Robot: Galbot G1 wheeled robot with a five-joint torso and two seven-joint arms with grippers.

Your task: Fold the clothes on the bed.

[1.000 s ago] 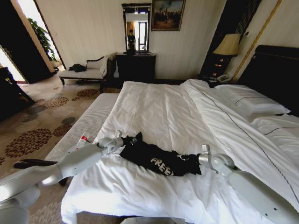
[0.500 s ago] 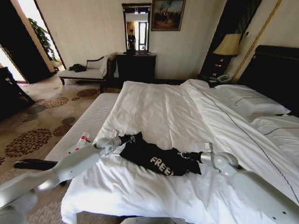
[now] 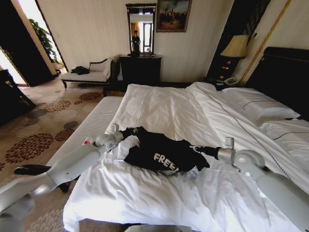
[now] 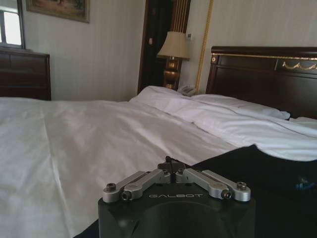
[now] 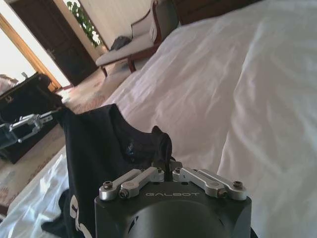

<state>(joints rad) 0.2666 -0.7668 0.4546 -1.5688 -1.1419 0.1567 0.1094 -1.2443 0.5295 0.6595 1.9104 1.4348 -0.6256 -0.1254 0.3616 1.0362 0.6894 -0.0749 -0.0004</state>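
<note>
One black T-shirt (image 3: 161, 153) on the bed (image 3: 159, 111), both grippers' fingers (image 3: 131, 131) clamped on it.

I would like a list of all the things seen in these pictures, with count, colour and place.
T-shirt: one, black with white lettering, held up between both pincers over the bed's near end.
Bed: one, white duvet and pillows, dark headboard, fills the middle and right.
Chaise lounge: one, white, by the far wall.
Lamp: one, beige shade, beside the headboard.
Mirror: one, dark frame, far wall.
Left pincer: shut on the T-shirt's left end.
Right pincer: shut on its right end.
</note>
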